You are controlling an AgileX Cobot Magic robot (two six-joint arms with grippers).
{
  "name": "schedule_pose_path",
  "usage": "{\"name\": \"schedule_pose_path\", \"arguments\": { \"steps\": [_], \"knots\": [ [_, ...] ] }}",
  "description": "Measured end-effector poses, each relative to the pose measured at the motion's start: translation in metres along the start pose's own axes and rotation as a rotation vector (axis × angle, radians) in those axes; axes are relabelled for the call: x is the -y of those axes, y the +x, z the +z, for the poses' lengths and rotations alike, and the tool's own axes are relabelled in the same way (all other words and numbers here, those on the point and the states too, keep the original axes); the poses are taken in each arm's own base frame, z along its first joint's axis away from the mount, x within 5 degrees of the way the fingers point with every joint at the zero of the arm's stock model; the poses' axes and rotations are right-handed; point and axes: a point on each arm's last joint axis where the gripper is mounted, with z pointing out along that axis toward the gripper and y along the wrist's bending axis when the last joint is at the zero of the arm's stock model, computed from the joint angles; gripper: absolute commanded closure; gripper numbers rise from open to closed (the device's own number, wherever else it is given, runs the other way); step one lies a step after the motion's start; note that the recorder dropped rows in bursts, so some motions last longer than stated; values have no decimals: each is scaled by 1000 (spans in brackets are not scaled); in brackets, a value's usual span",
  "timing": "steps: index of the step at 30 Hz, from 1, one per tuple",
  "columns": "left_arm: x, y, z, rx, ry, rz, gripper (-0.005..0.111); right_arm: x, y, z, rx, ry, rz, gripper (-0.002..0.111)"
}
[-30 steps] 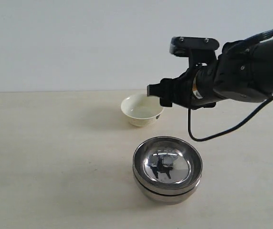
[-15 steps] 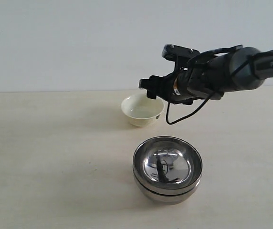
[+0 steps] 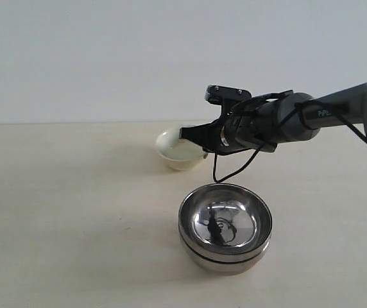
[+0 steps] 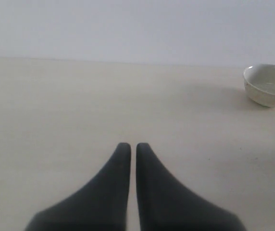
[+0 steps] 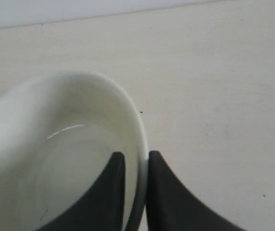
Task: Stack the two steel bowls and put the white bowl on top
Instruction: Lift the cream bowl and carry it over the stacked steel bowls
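Your right claw (image 5: 133, 156) is closed onto the rim of the white bowl (image 5: 70, 144). One finger sits inside the bowl and the other outside, with the bowl's wall held in the narrow slot between them. In the exterior view your right arm reaches in from the right, low over the desk (image 3: 55, 224), and its tip covers the right side of the white bowl's rim. That bowl is toward the far side of the desk with its mouth up; you cannot tell from these views whether its foot is flat on the surface. The two steel bowls (image 3: 225, 224) stand nearer the camera, one nested inside the other, upright, apart from the white bowl and not touched by the arm. Your left claw (image 4: 129, 145) hovers over bare desk with its fingers drawn almost together, only a thin slit between them and nothing in it. It is well apart from the white bowl, which is visible far off to one side in the left wrist view.
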Motion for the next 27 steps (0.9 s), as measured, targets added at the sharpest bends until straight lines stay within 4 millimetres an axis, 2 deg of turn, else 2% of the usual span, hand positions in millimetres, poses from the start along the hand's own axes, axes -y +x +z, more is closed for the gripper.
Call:
{"name": "schedule_pose_path", "arguments": {
  "steps": [9,14,17,22,27],
  "knots": [
    [0,0,0,0,0,0,103,0,-1,0,2,-2,-16,108],
    [0,0,0,0,0,0,103,-12,2,-3,0,-19,-28,108],
    [0,0,0,0,0,0,103,-22,-5,-13,12,-9,-50,108],
    [0,0,0,0,0,0,103,-42,-25,-44,50,-3,-91,108],
    [0,0,0,0,0,0,103,-47,-43,-74,38,45,-103,108]
  ]
}}
